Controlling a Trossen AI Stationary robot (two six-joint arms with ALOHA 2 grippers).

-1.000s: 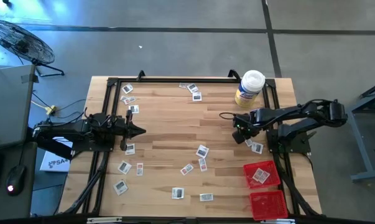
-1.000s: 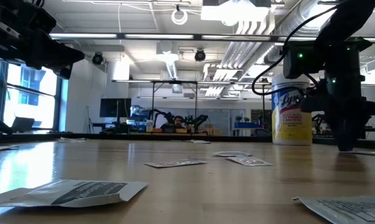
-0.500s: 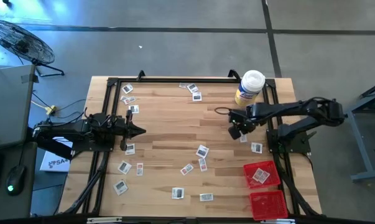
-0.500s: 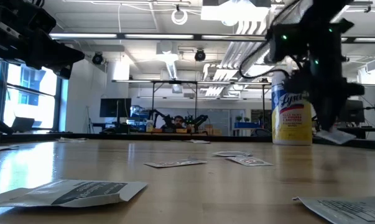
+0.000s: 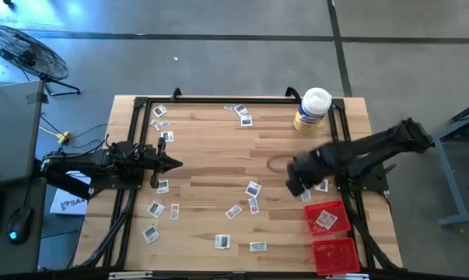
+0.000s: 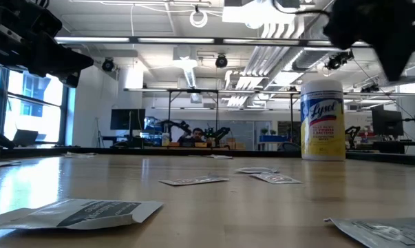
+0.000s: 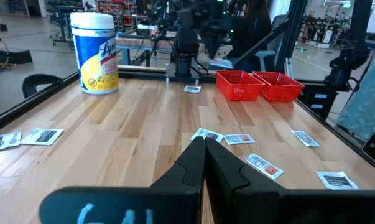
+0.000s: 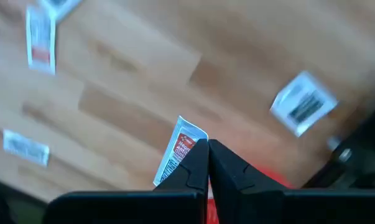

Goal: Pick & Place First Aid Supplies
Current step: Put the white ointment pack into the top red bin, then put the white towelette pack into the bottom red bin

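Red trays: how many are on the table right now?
2. One red tray sits near the table's right edge, by the right arm's base. The second tray lies right beside it, at the table's corner. None appears hidden.

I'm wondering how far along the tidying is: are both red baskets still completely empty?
No. In the high view one red basket already holds a white packet, while the other red basket shows nothing inside.

The right gripper (image 5: 299,187) is hanging above the table's right side, its arm stretching in from the right edge, fingers pinching together. The left gripper (image 5: 174,163) is waiting closed at the left side.
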